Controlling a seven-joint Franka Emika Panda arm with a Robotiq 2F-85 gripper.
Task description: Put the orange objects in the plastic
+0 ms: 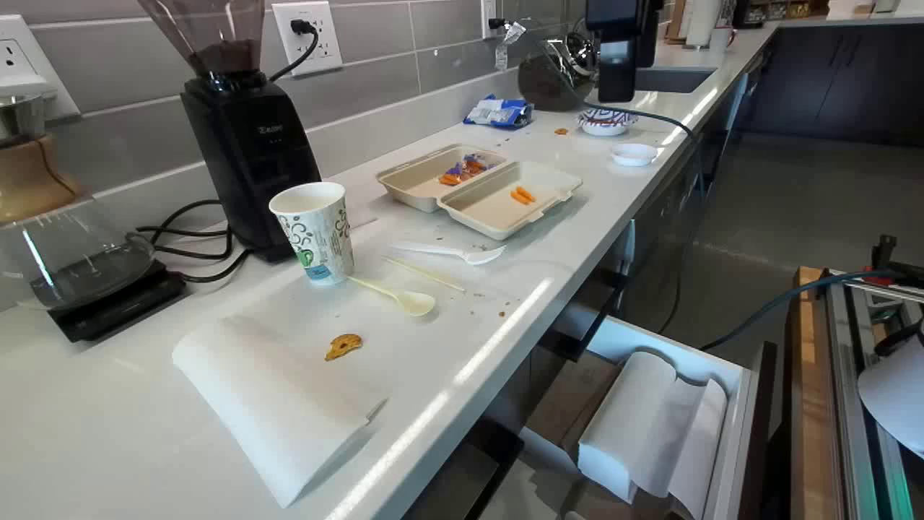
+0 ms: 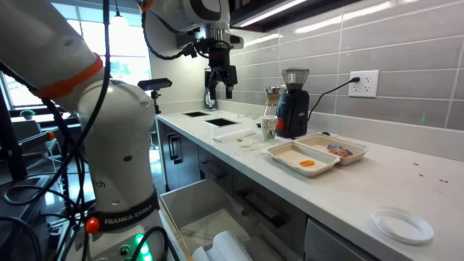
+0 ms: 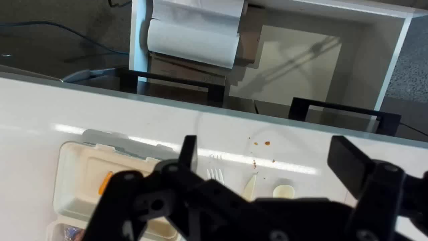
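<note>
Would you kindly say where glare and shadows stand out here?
In an exterior view, glare streaks the counter near its front edge; in an exterior view, the window is mostly washed out; in the wrist view, a streak crosses the counter, and a diagonal shadow falls inside the open drawer.

In an exterior view you looked along the counter (image 1: pixel 426 357), carafe (image 1: pixel 79 245) close at the left edge; in an exterior view you faced back along it, robot arm (image 2: pixel 119 152) looming near; and your wrist view stared down past the gripper (image 3: pixel 264 155) onto counter and open drawer (image 3: pixel 371 60). All three shared the takeout box (image 3: pixel 82 164)!
</note>
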